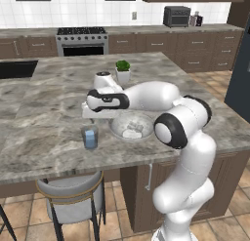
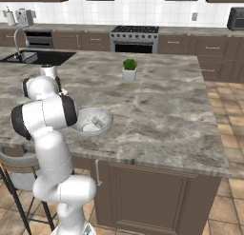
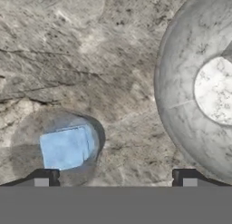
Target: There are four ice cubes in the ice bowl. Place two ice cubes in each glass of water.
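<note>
The marble island counter (image 1: 44, 103) and ice bowl (image 1: 131, 126) are viewed obliquely downward from behind the arm on both sides, while bowl and tumbler (image 3: 59, 146) are viewed closely from straight above by the hand camera.

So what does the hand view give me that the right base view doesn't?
Hand view: a glass of water holding a blue ice cube, just ahead of the open tool. Right base view: the potted plant, sink and stove. Both: the ice bowl on the marble counter.
</note>
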### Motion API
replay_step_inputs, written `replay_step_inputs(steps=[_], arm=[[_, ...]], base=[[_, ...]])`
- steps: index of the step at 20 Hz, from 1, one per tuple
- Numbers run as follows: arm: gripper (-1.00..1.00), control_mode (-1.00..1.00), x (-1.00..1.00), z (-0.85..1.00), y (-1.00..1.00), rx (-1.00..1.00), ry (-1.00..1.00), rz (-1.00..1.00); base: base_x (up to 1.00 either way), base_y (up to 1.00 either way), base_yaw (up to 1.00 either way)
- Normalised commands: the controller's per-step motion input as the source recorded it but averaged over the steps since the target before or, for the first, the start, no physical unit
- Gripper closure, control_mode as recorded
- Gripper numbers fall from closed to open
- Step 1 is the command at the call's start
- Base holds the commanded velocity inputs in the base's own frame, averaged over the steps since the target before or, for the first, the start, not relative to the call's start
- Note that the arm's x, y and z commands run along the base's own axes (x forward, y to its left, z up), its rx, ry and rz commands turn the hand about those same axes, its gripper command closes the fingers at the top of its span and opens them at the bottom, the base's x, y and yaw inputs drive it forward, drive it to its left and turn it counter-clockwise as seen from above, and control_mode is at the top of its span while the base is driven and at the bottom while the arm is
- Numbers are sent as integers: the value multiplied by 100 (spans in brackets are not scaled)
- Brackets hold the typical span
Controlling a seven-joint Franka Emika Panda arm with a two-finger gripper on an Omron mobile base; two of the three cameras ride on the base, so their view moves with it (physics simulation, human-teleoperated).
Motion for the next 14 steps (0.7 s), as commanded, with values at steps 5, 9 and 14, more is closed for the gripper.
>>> replay_step_inputs(steps=[5, 9, 14], arm=[[-100, -100, -52, -5, -100, 7, 10, 0], [-100, -100, -16, -4, -98, 0, 0, 18], [-100, -100, 13, 11, -44, -5, 7, 31]], base=[[0, 0, 0], [0, 0, 0], [0, 0, 0]])
